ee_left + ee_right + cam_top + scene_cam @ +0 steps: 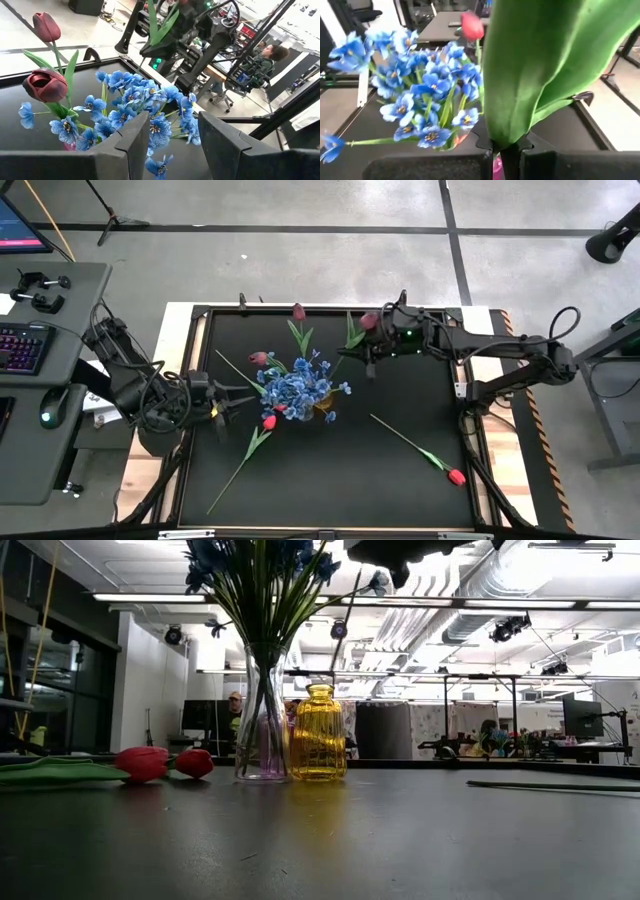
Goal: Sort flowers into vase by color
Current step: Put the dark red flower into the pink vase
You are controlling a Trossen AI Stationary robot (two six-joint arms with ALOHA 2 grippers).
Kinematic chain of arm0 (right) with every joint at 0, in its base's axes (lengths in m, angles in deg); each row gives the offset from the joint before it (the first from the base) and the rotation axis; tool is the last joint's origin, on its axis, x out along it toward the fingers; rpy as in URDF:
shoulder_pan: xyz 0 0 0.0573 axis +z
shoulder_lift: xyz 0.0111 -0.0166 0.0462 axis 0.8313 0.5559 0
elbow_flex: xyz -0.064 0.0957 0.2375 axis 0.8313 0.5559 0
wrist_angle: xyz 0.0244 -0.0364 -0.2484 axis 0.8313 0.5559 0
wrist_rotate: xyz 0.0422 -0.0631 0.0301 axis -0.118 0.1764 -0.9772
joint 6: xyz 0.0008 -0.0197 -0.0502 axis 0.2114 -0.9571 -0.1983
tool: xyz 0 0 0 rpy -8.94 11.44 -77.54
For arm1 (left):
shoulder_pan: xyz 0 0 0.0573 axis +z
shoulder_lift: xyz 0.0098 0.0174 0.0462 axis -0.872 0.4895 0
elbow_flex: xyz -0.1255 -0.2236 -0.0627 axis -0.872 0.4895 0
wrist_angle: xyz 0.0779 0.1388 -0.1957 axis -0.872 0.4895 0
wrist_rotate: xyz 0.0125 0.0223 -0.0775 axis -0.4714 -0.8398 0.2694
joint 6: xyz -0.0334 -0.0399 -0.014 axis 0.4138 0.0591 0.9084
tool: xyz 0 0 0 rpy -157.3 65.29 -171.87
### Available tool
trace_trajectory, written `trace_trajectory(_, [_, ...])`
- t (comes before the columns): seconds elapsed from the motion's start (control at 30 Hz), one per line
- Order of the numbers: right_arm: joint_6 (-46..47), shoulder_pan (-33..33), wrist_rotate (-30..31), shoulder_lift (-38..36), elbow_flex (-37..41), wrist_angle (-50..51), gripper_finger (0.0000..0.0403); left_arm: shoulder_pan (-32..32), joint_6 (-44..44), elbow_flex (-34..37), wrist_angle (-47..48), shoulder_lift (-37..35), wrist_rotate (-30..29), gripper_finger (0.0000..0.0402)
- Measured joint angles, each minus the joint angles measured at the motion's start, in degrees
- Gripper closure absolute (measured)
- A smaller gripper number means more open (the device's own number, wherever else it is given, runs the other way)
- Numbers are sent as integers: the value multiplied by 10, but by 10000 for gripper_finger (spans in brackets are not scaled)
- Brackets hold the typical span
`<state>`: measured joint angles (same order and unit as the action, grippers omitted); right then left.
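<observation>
The black table (400, 480) stands on a grey concrete floor (330, 265) crossed by dark tape lines. To one side of it sits a grey desk (45, 450) carrying a backlit keyboard (22, 347), a mouse (48, 408) and the corner of a monitor (20, 225). A tripod base (118, 220) rests on the floor beyond the desk. Seen level across the table, the room is a wide workshop with a white ceiling, exposed ducts (560, 580) and long strip lights (150, 598). Dark screens (205, 718) and benches line the far side, where a seated person (489, 735) works.
</observation>
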<state>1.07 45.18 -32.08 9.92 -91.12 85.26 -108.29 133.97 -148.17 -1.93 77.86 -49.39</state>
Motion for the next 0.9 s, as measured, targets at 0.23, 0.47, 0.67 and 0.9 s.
trace_trajectory(0.23, [5,18,-1,44,9,-31,403,0,0,0,0,0,-1,245])
trace_trajectory(0.47, [0,29,2,83,8,-34,403,0,1,0,0,0,-1,245])
trace_trajectory(0.67, [16,28,9,85,8,-10,386,0,0,0,1,0,-1,245])
trace_trajectory(0.9, [68,29,9,85,8,-2,266,0,0,0,1,0,5,245])
